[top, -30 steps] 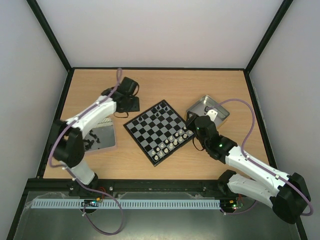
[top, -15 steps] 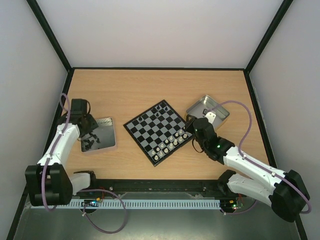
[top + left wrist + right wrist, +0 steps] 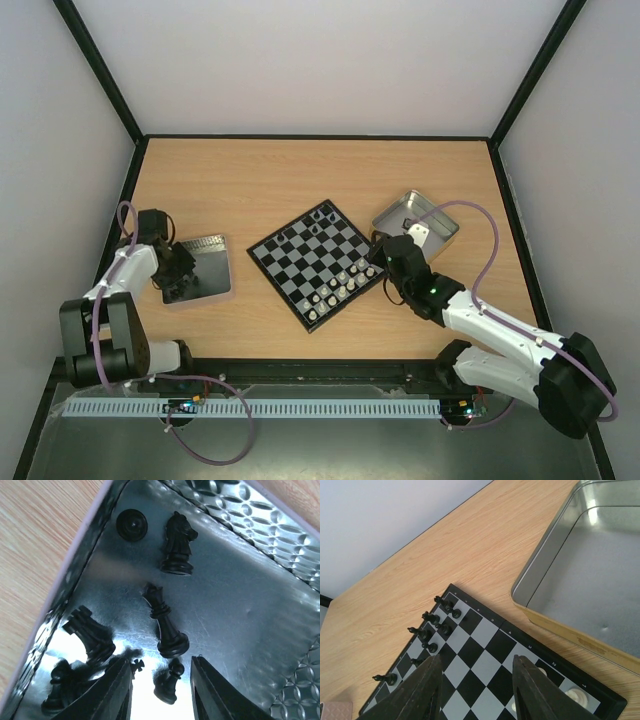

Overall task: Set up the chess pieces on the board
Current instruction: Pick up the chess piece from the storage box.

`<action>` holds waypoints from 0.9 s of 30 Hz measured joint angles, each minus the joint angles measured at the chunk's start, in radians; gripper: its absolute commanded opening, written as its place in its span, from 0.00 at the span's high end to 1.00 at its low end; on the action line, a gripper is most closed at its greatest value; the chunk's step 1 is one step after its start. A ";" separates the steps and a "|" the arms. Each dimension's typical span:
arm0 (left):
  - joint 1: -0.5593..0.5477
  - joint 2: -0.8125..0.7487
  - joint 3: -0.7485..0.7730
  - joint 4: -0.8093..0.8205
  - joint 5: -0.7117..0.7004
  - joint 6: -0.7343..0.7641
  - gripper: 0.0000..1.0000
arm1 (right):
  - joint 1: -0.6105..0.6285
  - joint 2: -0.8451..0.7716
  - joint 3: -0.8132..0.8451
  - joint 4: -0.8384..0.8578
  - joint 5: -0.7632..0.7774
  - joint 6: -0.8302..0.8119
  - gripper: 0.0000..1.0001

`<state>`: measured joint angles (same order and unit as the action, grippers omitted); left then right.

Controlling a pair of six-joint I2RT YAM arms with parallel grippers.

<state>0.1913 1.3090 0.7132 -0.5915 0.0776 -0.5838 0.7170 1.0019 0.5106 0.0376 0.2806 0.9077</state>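
One board lies cornerwise in the middle of the table, with two tins beside it, one on each side. The left tin holds black men only. Five of them lie apart: a knight, a pawn seen end-on, a tall crowned piece on its side, a rook and a second pawn. A dark heap in the tin's corner may be two or three more, but they overlap too much to count. The left gripper hangs low inside this tin. Its two fingers are spread, one on either side of the second pawn, and grasp nothing. The right tin sits just off the board's right corner. The right gripper hovers over that corner, its two fingers parted with only bare squares between them. On the board, eight black men stand in two short rows at the far corner. The white men stand along the near right edge. Three of them show in the right wrist view, close under the gripper, and the top view shows the line running on towards the near corner. The middle squares of the board carry nothing.
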 measured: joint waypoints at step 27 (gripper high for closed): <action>0.009 0.077 -0.027 0.122 -0.034 -0.029 0.60 | -0.010 0.006 0.000 0.013 0.000 -0.006 0.62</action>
<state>0.2005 1.3857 0.6857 -0.4690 0.0437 -0.6125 0.7071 1.0077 0.5106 0.0509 0.2806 0.9016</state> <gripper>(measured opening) 0.442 0.380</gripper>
